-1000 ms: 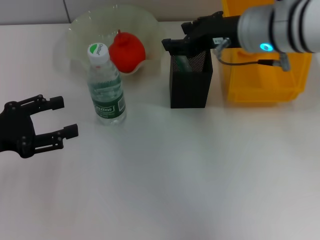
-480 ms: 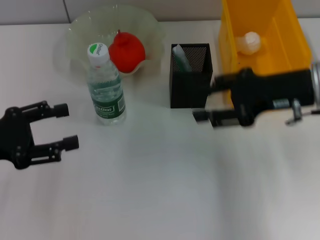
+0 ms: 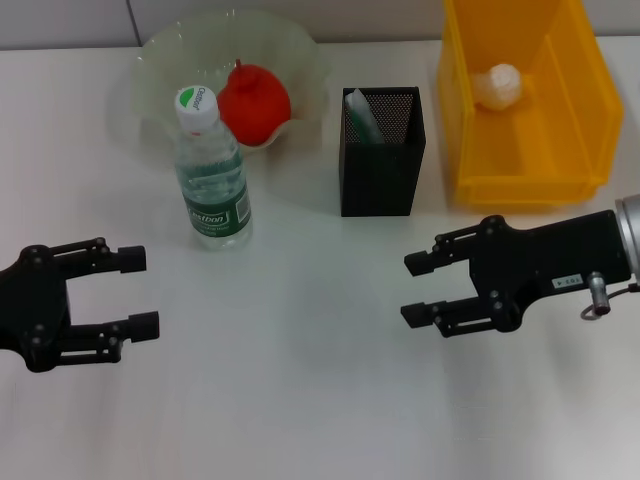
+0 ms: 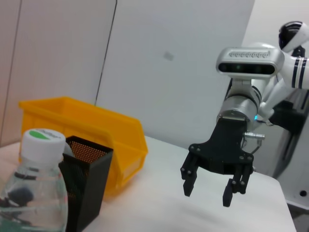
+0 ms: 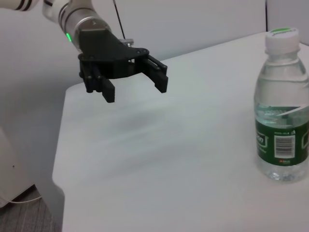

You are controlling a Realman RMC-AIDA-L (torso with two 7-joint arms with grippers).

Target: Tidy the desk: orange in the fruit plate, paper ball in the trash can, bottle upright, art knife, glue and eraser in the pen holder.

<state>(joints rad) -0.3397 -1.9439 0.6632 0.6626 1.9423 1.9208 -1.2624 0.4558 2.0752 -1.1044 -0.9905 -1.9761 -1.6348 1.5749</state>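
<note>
The orange point(image 3: 254, 103) lies in the glass fruit plate point(image 3: 160, 60) at the back left. In front of it the bottle point(image 3: 212, 175) stands upright, its cap on. The black mesh pen holder point(image 3: 378, 170) stands mid-table with a pale greenish piece point(image 3: 360, 115) inside. I cannot make out the art knife, glue or eraser separately. The paper ball point(image 3: 497, 85) rests in the yellow bin point(image 3: 520, 185) that serves as trash can. My left gripper point(image 3: 140, 291) hovers open at the near left, my right gripper point(image 3: 413, 290) open at the near right, both holding nothing.
The left wrist view shows the right gripper point(image 4: 207, 193) beyond the bottle point(image 4: 34, 193), pen holder point(image 4: 87, 183) and bin point(image 4: 96, 130). The right wrist view shows the left gripper point(image 5: 135, 89) past the bottle point(image 5: 282, 130). Bare white tabletop lies between the grippers.
My right arm has swung from above the pen holder down to the near right of the table, fingers open. The left gripper has drifted slightly toward the near edge.
</note>
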